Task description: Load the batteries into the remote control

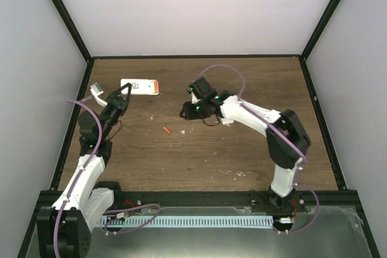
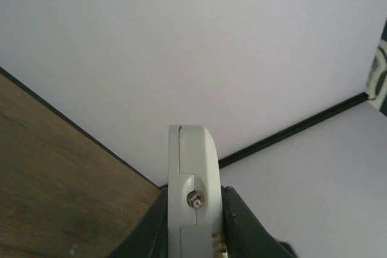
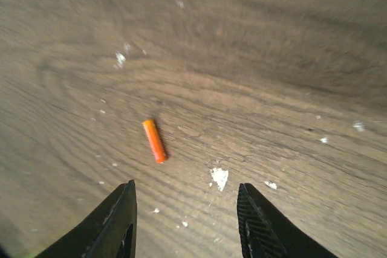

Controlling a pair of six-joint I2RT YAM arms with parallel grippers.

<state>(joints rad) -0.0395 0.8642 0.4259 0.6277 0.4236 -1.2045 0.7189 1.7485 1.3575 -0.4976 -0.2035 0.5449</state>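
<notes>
Shows L gripper (image 2: 195, 190) clamped tight on remote control (image 2: 192, 149), held flat at table (image 1: 242, 149) back left — R gripper (image 3: 186, 188) part open, empty, hovering near one orange battery (image 3: 155, 140) lying among white crumbs (image 3: 219, 177).

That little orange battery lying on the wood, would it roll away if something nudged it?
Probably, if nudged sideways: the battery is a smooth round cylinder lying flat on the table. It looks stiff and small, so likely light. The crumbs beside it might slow it a little.
</notes>
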